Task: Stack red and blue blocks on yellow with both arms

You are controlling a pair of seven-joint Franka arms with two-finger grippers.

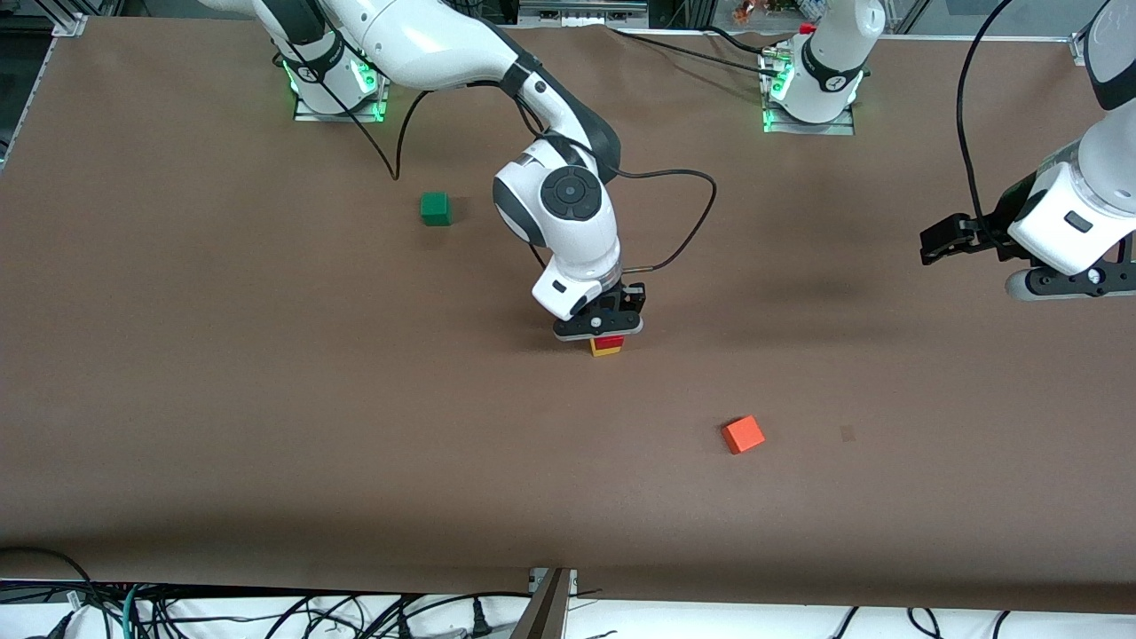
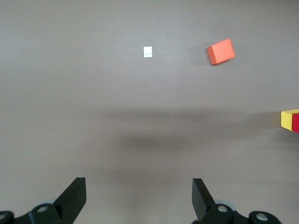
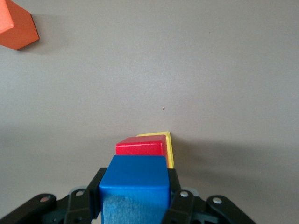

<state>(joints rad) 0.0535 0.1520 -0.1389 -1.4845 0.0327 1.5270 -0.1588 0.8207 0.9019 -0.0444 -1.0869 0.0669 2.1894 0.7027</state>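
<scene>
The red block (image 1: pixel 608 342) sits on the yellow cube (image 1: pixel 605 351) at the middle of the table. My right gripper (image 1: pixel 601 327) is directly over this stack, shut on the blue block (image 3: pixel 135 184), which the gripper hides in the front view. In the right wrist view the blue block is just above the red block (image 3: pixel 141 145) and the yellow cube (image 3: pixel 169 147); I cannot tell if they touch. My left gripper (image 1: pixel 941 240) is open and empty, waiting in the air over the left arm's end of the table. Its fingers (image 2: pixel 74 196) are wide apart.
An orange-red cube (image 1: pixel 743 435) lies nearer to the front camera than the stack, toward the left arm's end. A green cube (image 1: pixel 435 209) lies farther from it, toward the right arm's end. A small pale mark (image 2: pixel 147 52) is on the brown table (image 1: pixel 266 399).
</scene>
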